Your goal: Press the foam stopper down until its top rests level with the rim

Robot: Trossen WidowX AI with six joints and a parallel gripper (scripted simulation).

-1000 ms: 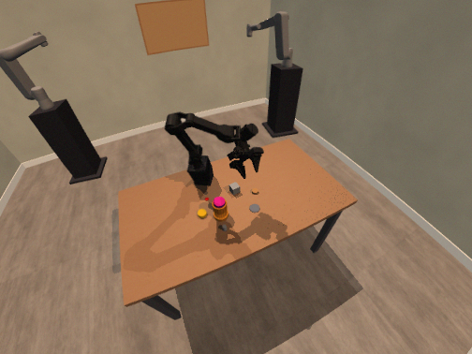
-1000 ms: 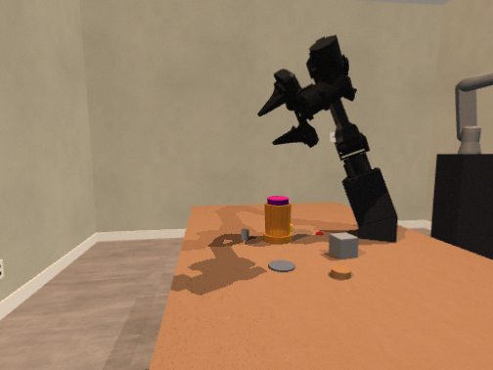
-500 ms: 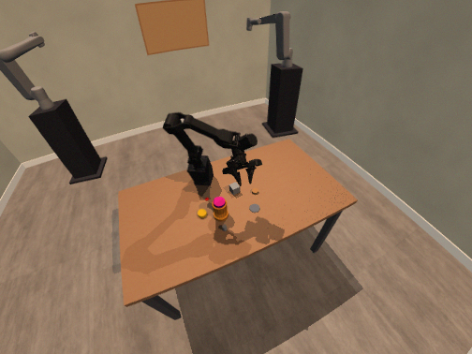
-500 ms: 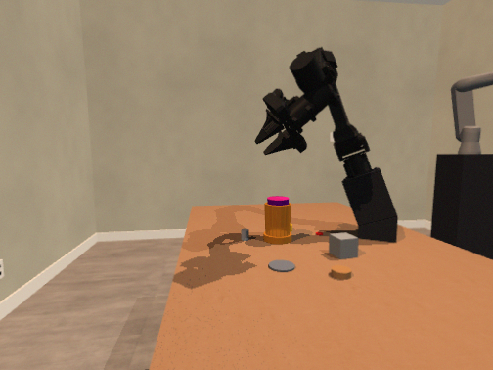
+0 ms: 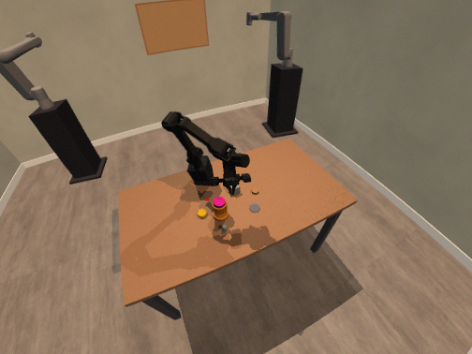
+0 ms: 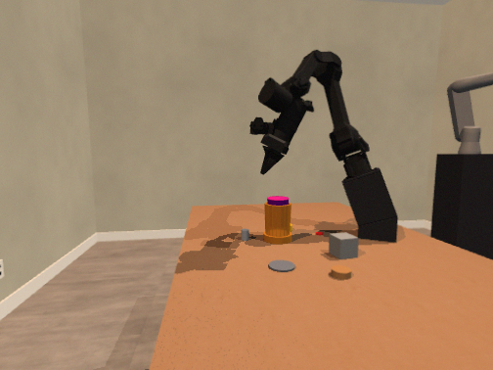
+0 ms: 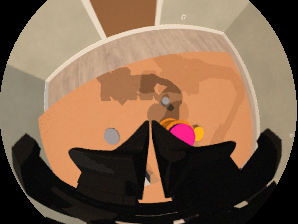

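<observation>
The orange ribbed jar [image 5: 221, 213] stands upright near the middle of the table and also shows in the exterior view [image 6: 278, 223]. Its pink foam stopper [image 5: 218, 202] [image 6: 278, 200] sticks up a little above the rim. My gripper [image 6: 267, 167] is shut and empty, with its fingertips pressed together into a point. It hangs well above the jar, tilted, with its tip a little to the stopper's left in the exterior view. In the wrist view the shut fingertips [image 7: 152, 127] point just left of the pink stopper [image 7: 181, 133].
A grey cube [image 6: 343, 245], a flat grey disc [image 6: 282, 265] and a flat orange disc [image 6: 340, 272] lie on the table near the jar. A small grey cylinder [image 6: 245, 234] stands right by the jar. A yellow piece [image 5: 201, 213] lies beside it.
</observation>
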